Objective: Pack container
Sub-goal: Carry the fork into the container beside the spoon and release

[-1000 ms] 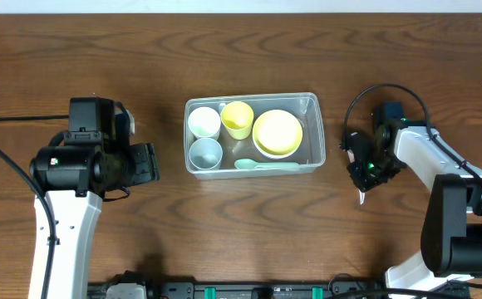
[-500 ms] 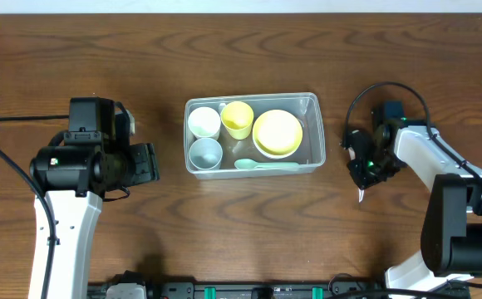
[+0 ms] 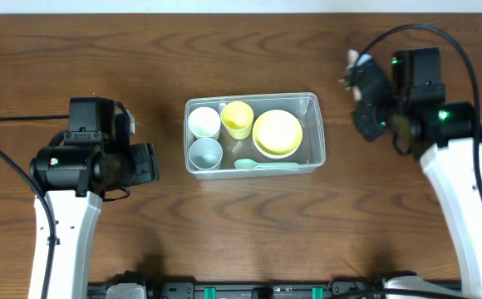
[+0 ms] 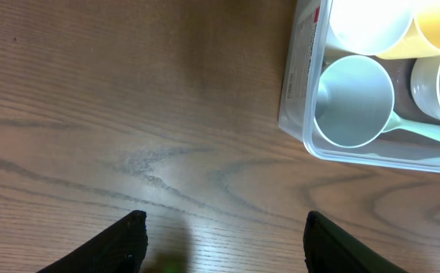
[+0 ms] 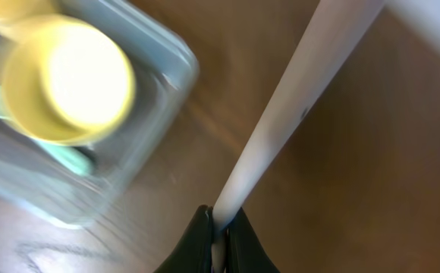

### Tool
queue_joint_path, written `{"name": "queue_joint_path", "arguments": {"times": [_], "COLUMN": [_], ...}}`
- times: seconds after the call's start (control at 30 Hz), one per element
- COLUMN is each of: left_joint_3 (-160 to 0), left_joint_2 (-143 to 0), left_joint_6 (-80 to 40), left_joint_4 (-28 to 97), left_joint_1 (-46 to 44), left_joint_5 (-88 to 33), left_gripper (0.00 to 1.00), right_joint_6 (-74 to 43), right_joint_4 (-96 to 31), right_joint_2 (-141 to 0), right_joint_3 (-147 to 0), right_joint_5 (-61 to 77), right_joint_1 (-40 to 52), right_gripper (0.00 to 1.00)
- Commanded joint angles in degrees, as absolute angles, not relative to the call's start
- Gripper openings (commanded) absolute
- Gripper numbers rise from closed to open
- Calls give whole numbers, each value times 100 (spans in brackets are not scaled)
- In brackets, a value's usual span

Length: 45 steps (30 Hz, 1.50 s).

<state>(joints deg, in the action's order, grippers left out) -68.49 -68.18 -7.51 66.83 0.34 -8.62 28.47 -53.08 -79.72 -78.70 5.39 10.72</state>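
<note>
- Container [image 3: 253,95] — clear thin plastic with rounded corners — is sitting midway between the tabletop's left and right edges, carrying cups [image 3: 204,122], a yellow bowl [image 3: 277,133] and a mint spoon [image 3: 266,165].
- It is probably handling light, slick and flexing; its stiffer rim is looking the safest hold.
- Left gripper [image 4: 224,227] is hanging spread over bare wood.
- Right gripper [image 5: 220,227] is pinching a pale, smooth, slender handle [image 5: 296,98] toward the far edge.

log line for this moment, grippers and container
left gripper: open, over table | right gripper: shut on white stick, right of container | container: cups, bowl, spoon inside
</note>
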Motion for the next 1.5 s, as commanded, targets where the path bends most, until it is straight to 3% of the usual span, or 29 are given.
{"name": "queue_joint_path", "arguments": {"times": [0.0,0.2,0.4,0.9,0.97,1.13,1.27,1.37,1.47], "left_joint_3": [-6840,-6840,-6840,-6840,-6840,-6840,-6840,-6840,-6840], "left_joint_2": [-6772,-6772,-6772,-6772,-6772,-6772,-6772,-6772,-6772], "left_joint_6": [-762,-762,-762,-762,-762,-762,-762,-762,-762], "left_joint_4": [6674,6659,6659,6635,6632,6624,6611,6611,6591], "left_joint_1": [62,62,62,62,62,62,62,62,62], "left_joint_5": [-814,-814,-814,-814,-814,-814,-814,-814,-814], "left_gripper": [66,66,67,66,67,66,66,66,67], "right_joint_6": [3785,4775,5496,5489,5487,5402,5402,5325,4547], "right_joint_4": [-5378,-5332,-5334,-5356,-5356,-5360,-5358,-5332,-5085], "right_joint_2": [-7977,-8399,-9205,-10051,-10053,-10053,-10051,-10051,-10038], "right_joint_3": [-7870,-7865,-7865,-7865,-7865,-7865,-7865,-7865,-7867], "right_joint_5": [585,587,587,572,528,427,427,425,427], "right_joint_1": [1802,3138,3658,3741,3741,3741,3741,3739,3671], "right_gripper": [1,1,1,2,16,29,28,21,21]}}
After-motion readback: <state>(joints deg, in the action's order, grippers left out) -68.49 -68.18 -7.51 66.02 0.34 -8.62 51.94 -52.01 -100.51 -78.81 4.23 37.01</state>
